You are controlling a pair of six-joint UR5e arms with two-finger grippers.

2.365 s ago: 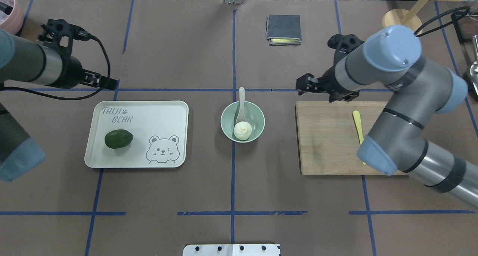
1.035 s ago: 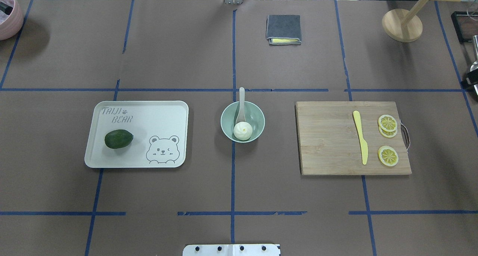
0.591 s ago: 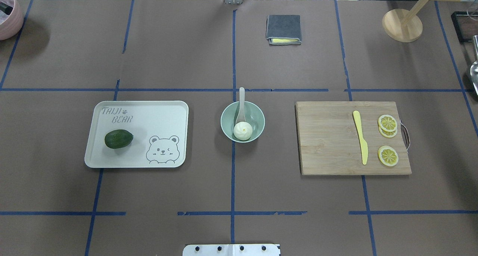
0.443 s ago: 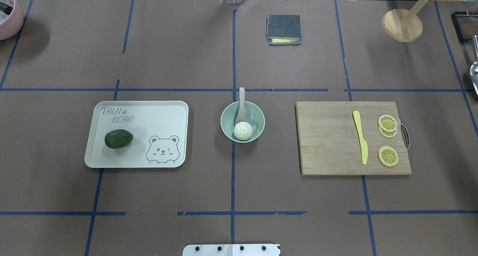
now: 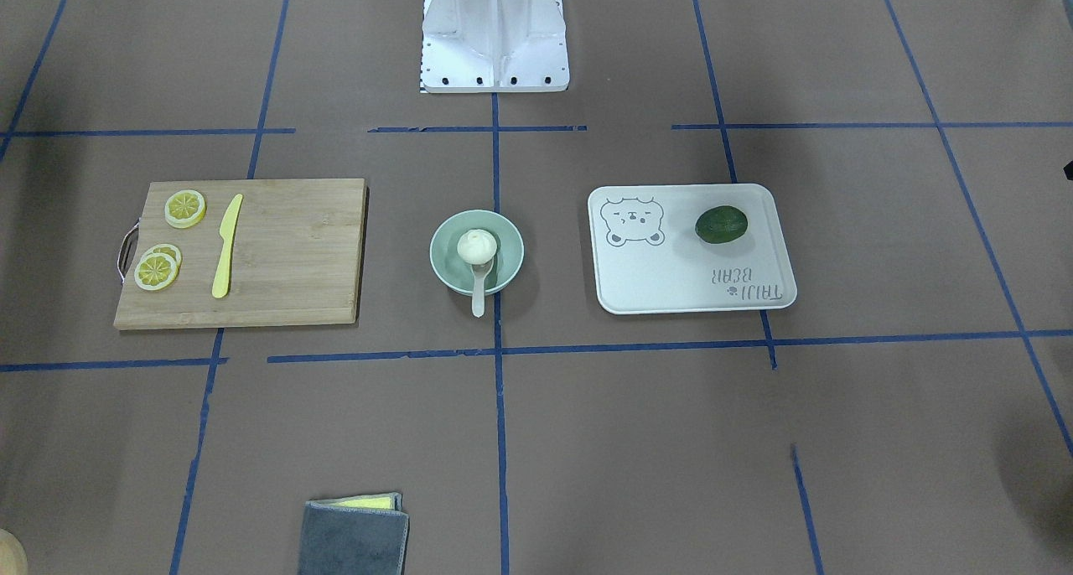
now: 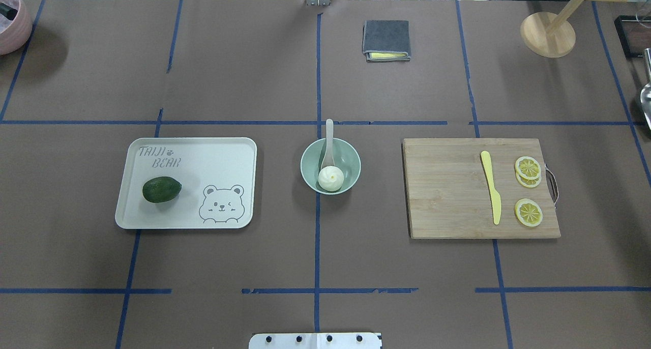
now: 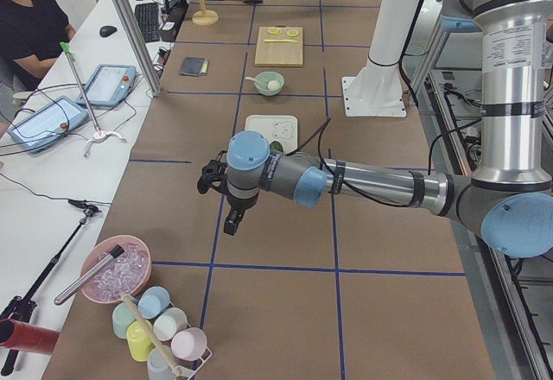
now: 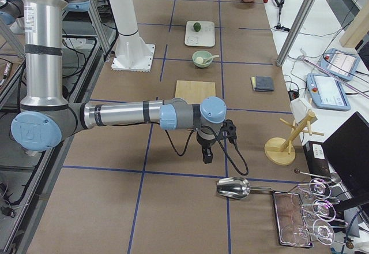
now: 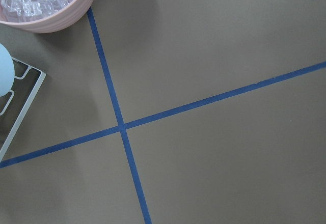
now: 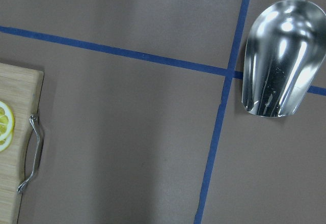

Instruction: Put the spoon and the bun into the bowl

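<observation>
The mint-green bowl (image 6: 355,162) stands at the table's middle. The white bun (image 6: 330,178) lies inside it. The pale spoon (image 6: 329,135) rests with its scoop in the bowl and its handle over the far rim. The front-facing view shows the same bowl (image 5: 442,261), bun (image 5: 475,246) and spoon (image 5: 479,300). Neither gripper shows in the overhead view. My left gripper (image 7: 232,223) hangs over bare table far from the bowl, near the ice bowl end. My right gripper (image 8: 206,157) hangs past the cutting board near the metal scoop. I cannot tell if either is open or shut.
A white bear-print tray (image 6: 218,155) holds a dark green avocado (image 6: 161,189). A wooden cutting board (image 6: 442,186) carries a yellow knife (image 6: 491,186) and lemon slices (image 6: 528,212). A folded grey cloth (image 6: 386,38), a pink ice bowl (image 9: 46,5) and a metal scoop (image 10: 280,56) lie farther out.
Both arms have pulled back out of the overhead view, uncovering the lemon slices on the board. The bowl, bun and spoon have not moved.
</observation>
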